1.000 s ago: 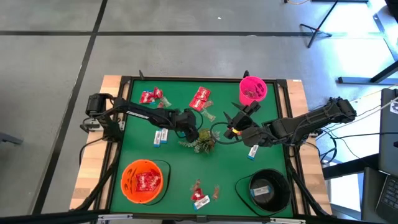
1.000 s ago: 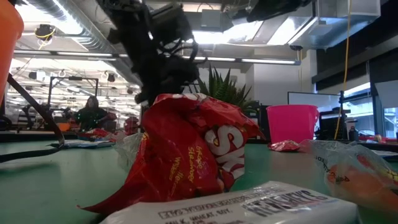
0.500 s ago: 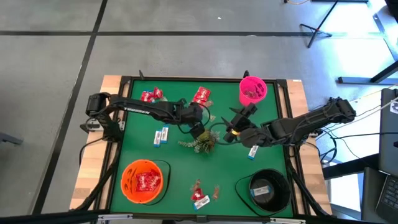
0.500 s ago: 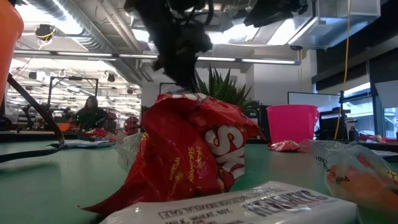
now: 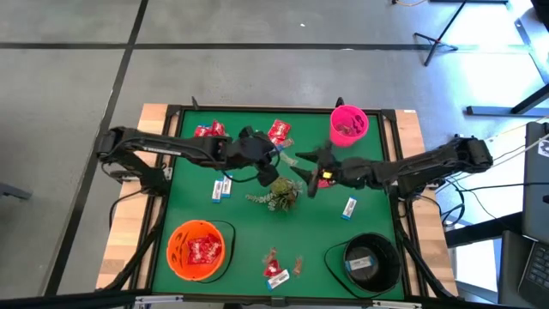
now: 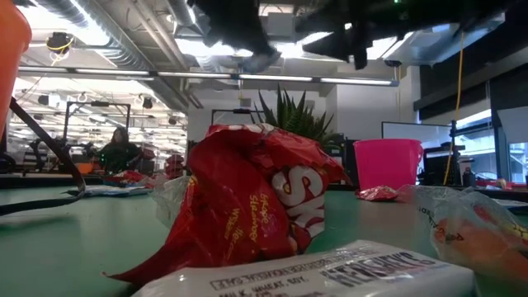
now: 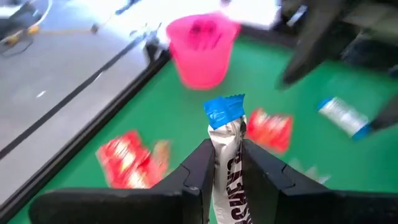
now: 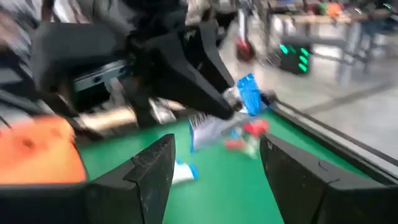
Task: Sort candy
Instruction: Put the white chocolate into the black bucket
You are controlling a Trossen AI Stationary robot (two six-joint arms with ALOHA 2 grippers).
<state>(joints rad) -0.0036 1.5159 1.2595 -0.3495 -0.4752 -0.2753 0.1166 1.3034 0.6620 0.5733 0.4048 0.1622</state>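
My left gripper (image 7: 227,148) is raised over the middle of the green table, shut on a white-and-blue candy packet (image 7: 226,134). My right gripper (image 8: 216,142) stands open and level just to the right of it (image 5: 300,165), its fingers pointing at the held packet (image 8: 214,127) and holding nothing. Loose candy lies flat on the table: red packets (image 5: 208,130) (image 5: 278,130) at the far side, white-and-blue packets (image 5: 222,189) (image 5: 349,208), and a small heap (image 5: 276,270) near the front edge. More red packets lie in the orange bowl (image 5: 176,256). My left gripper pinches the white-and-blue packet between its two fingers by the silver body (image 7: 227,163). The blue crimped end (image 7: 224,112) sticks out beyond the fingertips. The packet runs along the fingers and is lifted clear of the table.
A pink cup (image 5: 348,125) stands at the far right with candy in it. A black bowl (image 5: 382,276) with one packet sits at the front right. A green leafy sprig (image 5: 279,196) lies mid-table, below the grippers. The table has a raised dark rim (image 5: 257,108).
My left gripper has risen from beside the sprig with the white-and-blue packet, lifting it clear of the table, and has tipped up. My right gripper has turned level, sunk a little and gone toward the table's left, toward the held packet.
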